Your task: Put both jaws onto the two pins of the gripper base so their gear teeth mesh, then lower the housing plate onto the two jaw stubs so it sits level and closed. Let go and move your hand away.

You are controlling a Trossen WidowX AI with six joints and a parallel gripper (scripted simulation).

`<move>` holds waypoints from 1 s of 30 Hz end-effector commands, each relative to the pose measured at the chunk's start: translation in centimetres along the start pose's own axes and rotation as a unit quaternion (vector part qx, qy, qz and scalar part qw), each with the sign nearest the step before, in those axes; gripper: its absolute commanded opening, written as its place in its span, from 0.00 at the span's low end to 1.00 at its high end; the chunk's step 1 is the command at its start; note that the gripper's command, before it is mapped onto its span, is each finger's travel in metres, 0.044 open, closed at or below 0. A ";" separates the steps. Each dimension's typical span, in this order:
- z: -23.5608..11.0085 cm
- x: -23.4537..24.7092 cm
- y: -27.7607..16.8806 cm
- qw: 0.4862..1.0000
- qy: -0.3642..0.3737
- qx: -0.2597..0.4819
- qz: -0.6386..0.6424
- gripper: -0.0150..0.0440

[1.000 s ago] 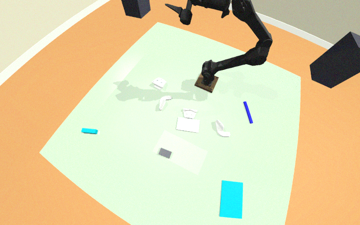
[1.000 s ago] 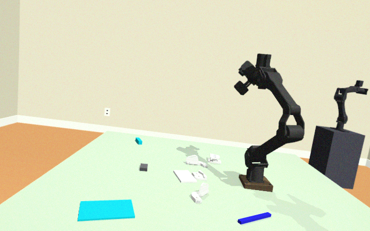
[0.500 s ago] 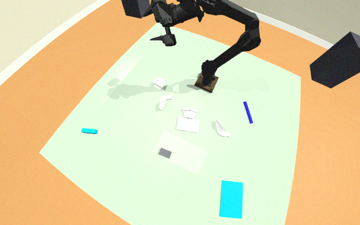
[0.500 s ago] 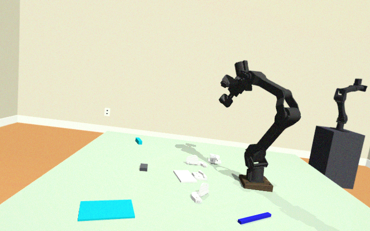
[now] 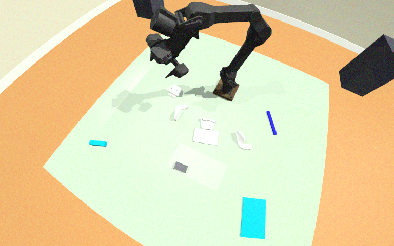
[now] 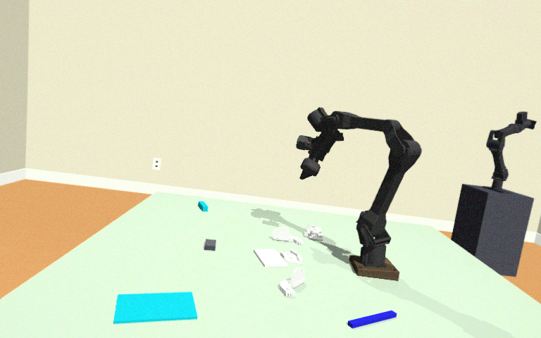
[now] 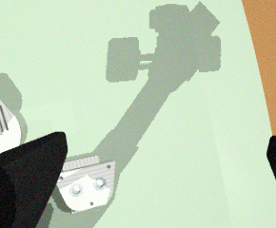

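Hovering hand (image 5: 168, 67) (image 6: 307, 160) (image 7: 167, 143) | wide open, empty | two-pinned white part (image 5: 174, 90) (image 6: 313, 231) (image 7: 88, 189) below

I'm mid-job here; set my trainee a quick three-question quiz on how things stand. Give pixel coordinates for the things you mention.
1. Multiple choice: in the top view, what lies nearest the small dark block (image 5: 180, 167) (image 6: 210, 244)?
A) the blue bar
B) the flat white slab
C) the large cyan sheet
2. True or false: the jaws are closed on a white part.
3. Count: how many of the two curved white pieces (image 5: 177, 113) (image 5: 240, 141) (image 6: 281, 235) (image 6: 299, 277) (image 7: 9, 138) are fitted to another part?

Key:
1. B, the flat white slab (image 5: 205, 136) (image 6: 269, 257).
2. False; the gripper (image 5: 159, 68) (image 6: 299, 162) (image 7: 167, 143) is open and holds nothing.
3. None; both lie loose.
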State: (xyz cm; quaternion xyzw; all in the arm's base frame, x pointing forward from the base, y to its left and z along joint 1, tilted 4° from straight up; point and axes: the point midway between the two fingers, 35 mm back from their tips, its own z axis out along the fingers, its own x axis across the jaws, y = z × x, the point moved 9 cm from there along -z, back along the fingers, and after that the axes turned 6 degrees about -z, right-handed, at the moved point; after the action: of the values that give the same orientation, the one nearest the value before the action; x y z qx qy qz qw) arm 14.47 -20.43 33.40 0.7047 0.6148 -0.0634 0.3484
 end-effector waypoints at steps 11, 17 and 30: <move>7.6 6.0 3.2 0.973 0.202 0.087 -0.070 1.00; 10.1 8.9 3.9 0.946 0.270 0.142 -0.104 1.00; 13.6 11.2 2.6 0.943 0.278 0.149 -0.108 1.00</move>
State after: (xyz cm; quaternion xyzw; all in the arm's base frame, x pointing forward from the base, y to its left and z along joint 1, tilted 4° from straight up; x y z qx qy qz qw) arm 24.13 -19.12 20.50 0.6659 0.7436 0.0043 0.0601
